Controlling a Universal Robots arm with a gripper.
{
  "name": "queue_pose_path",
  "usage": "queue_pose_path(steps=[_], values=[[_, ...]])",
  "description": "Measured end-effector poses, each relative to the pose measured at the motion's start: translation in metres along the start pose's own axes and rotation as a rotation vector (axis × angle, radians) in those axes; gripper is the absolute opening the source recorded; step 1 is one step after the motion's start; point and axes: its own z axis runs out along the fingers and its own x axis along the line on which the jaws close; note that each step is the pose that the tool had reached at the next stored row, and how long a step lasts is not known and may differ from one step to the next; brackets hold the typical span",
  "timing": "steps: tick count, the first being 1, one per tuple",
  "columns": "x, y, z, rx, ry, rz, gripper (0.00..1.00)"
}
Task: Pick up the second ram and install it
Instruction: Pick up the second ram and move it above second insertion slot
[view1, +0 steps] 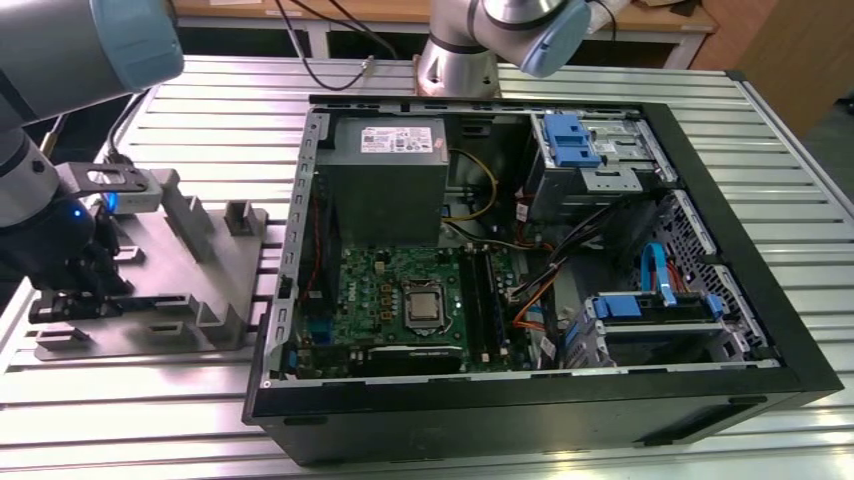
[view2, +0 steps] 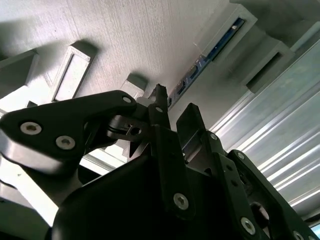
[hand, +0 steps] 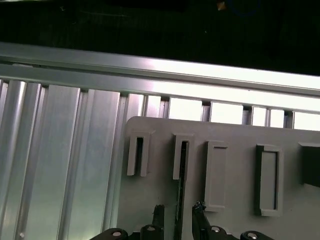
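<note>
Claw (hand: 179, 215): over tray (view1: 167, 270), at its end on the exterior view's left; released, fingers (hand: 159, 216) spread.
Second ram (hand: 181, 192): on edge in a tray slot, btwn fingertips w/ gaps both sides.
PC case (view1: 534, 400): just beside tray, on the exterior view's right; side open, mobo (view1: 387, 290) exposed.

tray (view1: 200, 290): plain matt grey | second ram (hand: 181, 195): dark, near-black edge; bluish in the second wrist view (view2: 218, 44) | gripper (hand: 179, 211): black, silver screw heads | table (view1: 200, 100): silver, ribbed in parallel stripes | computer case (view1: 534, 410): black | motherboard (view1: 387, 280): green | drive latch (view1: 567, 135): blue | arm (view1: 67, 50): grey, pale blue cap
</note>
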Motion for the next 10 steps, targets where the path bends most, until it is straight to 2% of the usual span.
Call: queue_pose_path(steps=[10], values=[[-0.0010,0.0016,-0.0015,0.0005,-0.0002,0.000,0.36]])
